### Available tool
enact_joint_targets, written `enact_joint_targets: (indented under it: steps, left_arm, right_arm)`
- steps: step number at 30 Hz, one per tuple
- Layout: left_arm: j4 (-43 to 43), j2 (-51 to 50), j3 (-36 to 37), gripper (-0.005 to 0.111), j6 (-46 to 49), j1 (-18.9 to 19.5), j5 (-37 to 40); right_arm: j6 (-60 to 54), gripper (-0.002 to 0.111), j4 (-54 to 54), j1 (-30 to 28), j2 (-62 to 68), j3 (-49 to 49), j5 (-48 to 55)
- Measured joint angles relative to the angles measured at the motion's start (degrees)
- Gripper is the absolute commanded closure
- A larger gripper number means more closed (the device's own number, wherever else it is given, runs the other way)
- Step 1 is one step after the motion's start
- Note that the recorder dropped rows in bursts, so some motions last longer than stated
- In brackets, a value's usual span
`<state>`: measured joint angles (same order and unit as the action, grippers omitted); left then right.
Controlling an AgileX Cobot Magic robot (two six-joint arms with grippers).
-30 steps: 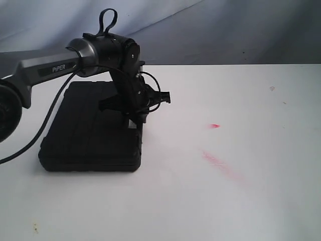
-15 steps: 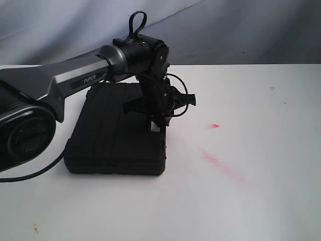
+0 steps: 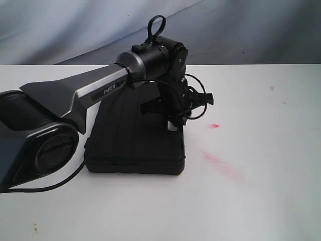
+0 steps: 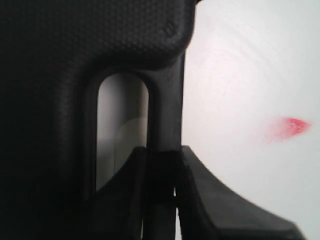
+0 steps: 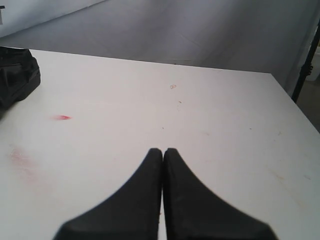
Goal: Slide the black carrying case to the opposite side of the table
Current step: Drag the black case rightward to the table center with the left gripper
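Observation:
The black carrying case lies flat on the white table, left of the middle. My left gripper reaches down at the case's right edge and is shut on the bar of its handle, which runs between the two fingers in the left wrist view, where the gripper sits against the textured case. My right gripper hovers over bare table with its jaws pressed together and empty. One corner of the case shows far off in the right wrist view. The right arm is outside the exterior view.
A small red spot and a longer pink-red smear mark the table just right of the case. A grey cloth backdrop hangs behind the table's far edge. A black stand rises past the table's corner.
The left arm has moved rightward with the case held by its handle. The case has slid to the right across the table, closer to the red marks.

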<state>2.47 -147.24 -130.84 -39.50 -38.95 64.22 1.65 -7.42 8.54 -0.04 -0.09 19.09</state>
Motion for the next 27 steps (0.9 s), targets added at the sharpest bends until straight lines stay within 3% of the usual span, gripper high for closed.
enact_joint_targets:
  steps: [22,27]
  left_arm:
    - [0.5,0.0,0.0,0.107,-0.2,-1.1,-0.5]
    - [0.5,0.0,0.0,0.096,-0.2,-1.1,-0.5]
  right_arm:
    - [0.0,0.108,0.0,0.0,0.0,0.0,0.0]
    - [0.0,0.108,0.0,0.0,0.0,0.0,0.0]
